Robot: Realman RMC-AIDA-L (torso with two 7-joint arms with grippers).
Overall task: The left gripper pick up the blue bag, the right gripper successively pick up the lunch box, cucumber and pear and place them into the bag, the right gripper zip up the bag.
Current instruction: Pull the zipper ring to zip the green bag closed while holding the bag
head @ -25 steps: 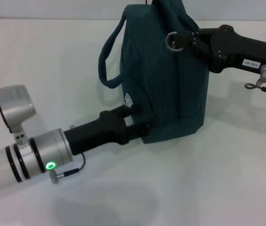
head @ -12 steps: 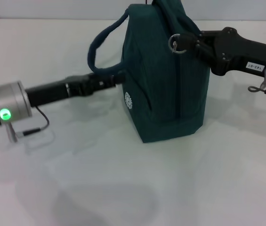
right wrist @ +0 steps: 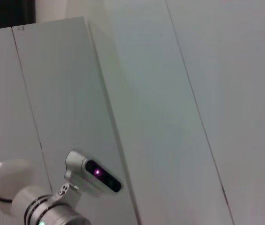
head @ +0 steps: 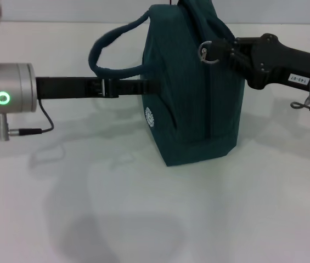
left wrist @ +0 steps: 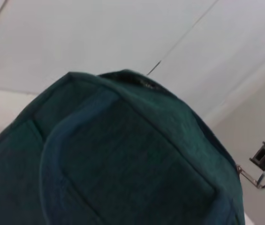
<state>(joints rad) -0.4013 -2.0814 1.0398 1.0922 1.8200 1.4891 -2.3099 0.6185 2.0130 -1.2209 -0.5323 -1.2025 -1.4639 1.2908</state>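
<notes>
The left end effector (head: 144, 87), which has swung up from the base of the bag (head: 193, 98) to level beneath its loop handle, grip unreadable, while the right end effector (head: 220, 52) stays clamped on the zipper ring, suggests zipping is nearly finished, bag upright on the table (head: 144, 219).

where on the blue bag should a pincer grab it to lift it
Grip the loop handle arching off the blue bag on the robot's left. It stands clear of the fabric, open to a sideways reach. The left pincer is there already; the right pincer is at the zipper ring.
</notes>
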